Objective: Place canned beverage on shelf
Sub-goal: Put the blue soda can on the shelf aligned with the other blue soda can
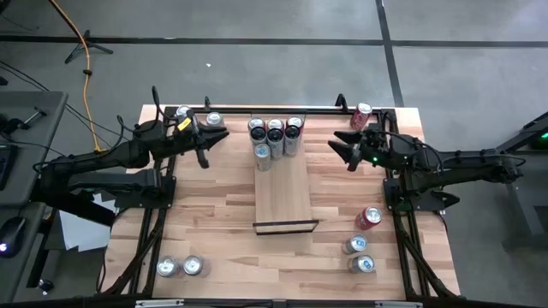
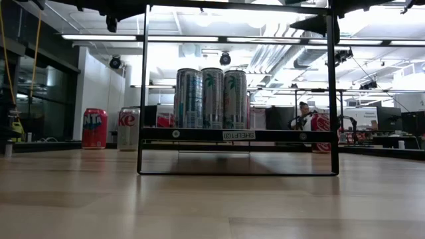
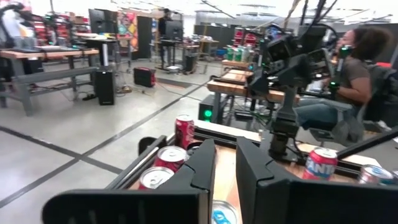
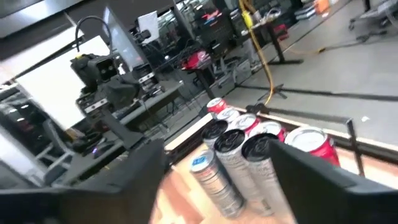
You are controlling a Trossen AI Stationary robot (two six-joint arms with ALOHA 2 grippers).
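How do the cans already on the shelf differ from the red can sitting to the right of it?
The front shelf cans are silver; the red can is red with a silver top. The shelf cans stand clustered at the far end of the shelf; the red can sits on the tabletop, beside the shelf's near end. Both are beverage cans.
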